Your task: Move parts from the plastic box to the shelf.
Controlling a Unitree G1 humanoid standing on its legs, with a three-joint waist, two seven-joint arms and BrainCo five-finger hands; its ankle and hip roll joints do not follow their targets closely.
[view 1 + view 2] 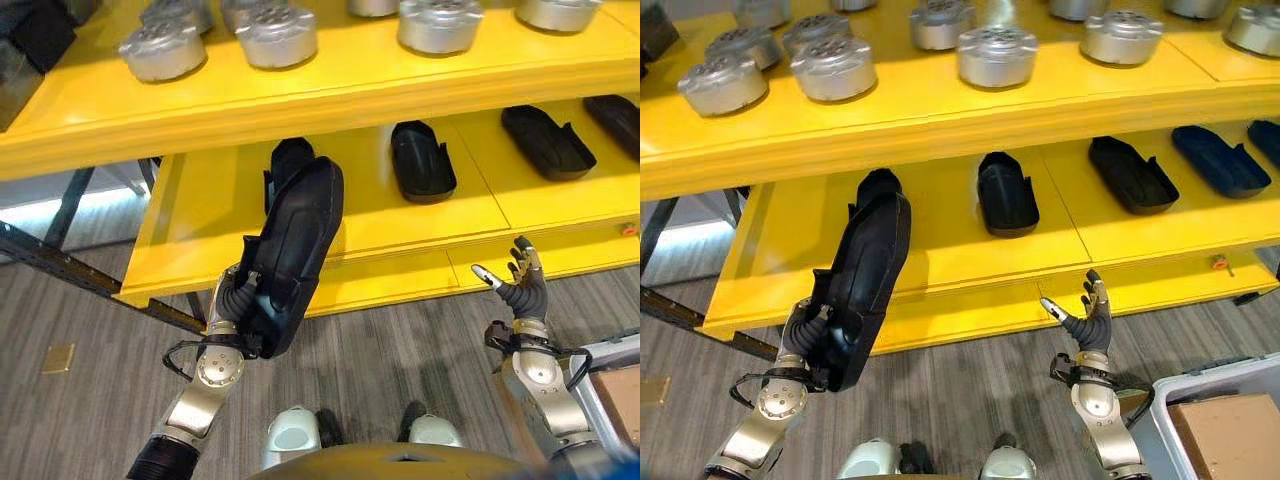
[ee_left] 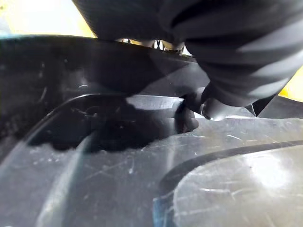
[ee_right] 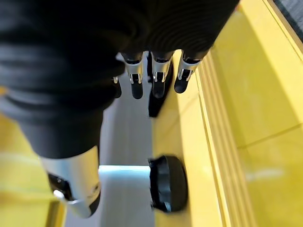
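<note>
My left hand (image 1: 226,304) is shut on a long black plastic part (image 1: 296,245). It holds the part up on end, tilted, in front of the lower yellow shelf (image 1: 195,235). In the left wrist view the part's scratched black surface (image 2: 118,165) lies right under the hand, with a fingertip (image 2: 208,105) pressed on it. Low at the right, my right hand (image 1: 1089,318) stands open with nothing in it, just before the shelf's front edge. Its fingers (image 3: 160,78) are straight. The grey plastic box (image 1: 1212,384) is at the lower right corner.
Five similar dark parts (image 1: 422,160) (image 1: 546,140) (image 1: 286,160) lie on the lower shelf, one partly behind the held part. Several round silver metal parts (image 1: 276,36) stand on the upper yellow shelf. A brown carton (image 1: 1228,432) sits in the plastic box.
</note>
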